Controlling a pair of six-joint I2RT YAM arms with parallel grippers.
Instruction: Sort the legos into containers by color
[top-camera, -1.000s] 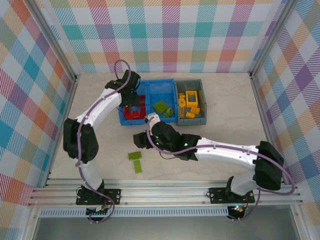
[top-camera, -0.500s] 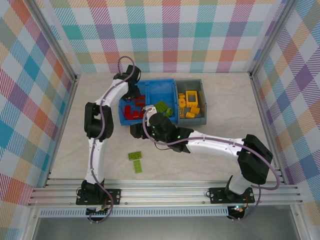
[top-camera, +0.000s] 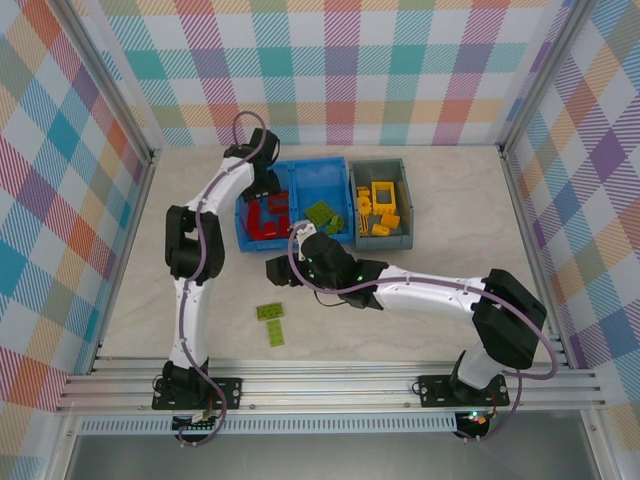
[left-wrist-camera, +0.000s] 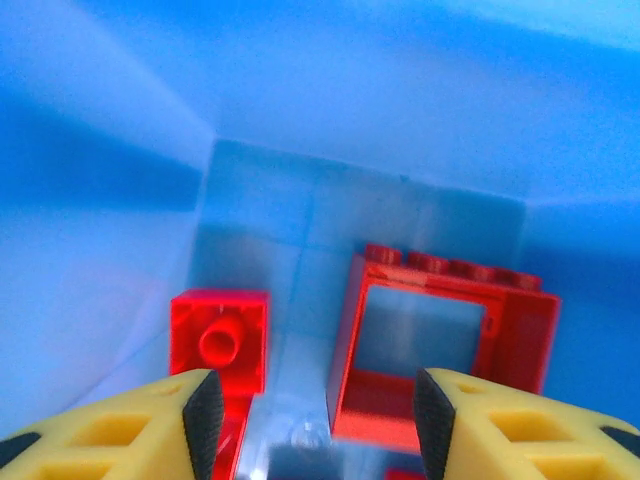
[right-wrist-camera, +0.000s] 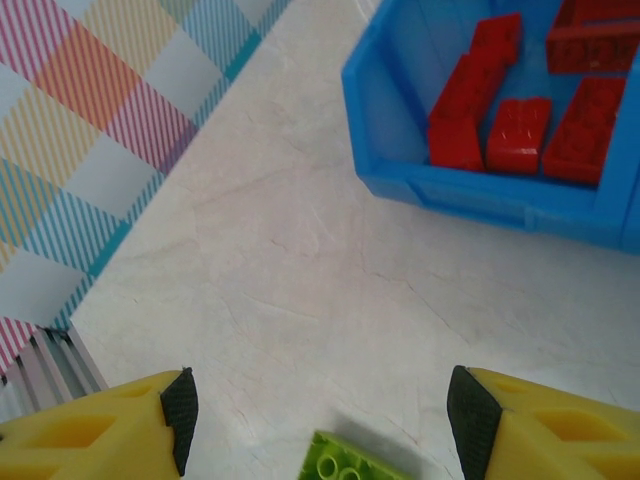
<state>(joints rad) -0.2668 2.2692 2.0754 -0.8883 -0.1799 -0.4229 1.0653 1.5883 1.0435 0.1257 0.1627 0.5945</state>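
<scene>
Top external: overhead, whole table (top-camera: 460, 220); left wrist: close inside blue bin (left-wrist-camera: 300, 100); right wrist: low over table, same bin shared.

Bright, even light from above gives only soft shadows on the pale marbled surface (top-camera: 450, 200). The left wrist view is blurred; the red hollow square plastic brick (left-wrist-camera: 450, 280) looks hazy.

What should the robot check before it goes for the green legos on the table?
1. Left pincer open, empty, above the red legos: ok.
2. Right pincer open, empty: ok.
3. Two green legos lie on the table, not yet binned: not ok.
4. One green lego centred under the right pincer: cannot tell, it sits at the picture's edge.
5. Colours unmixed: red and green in separate blue bin compartments, yellow legos in the grey bin: ok.
</scene>
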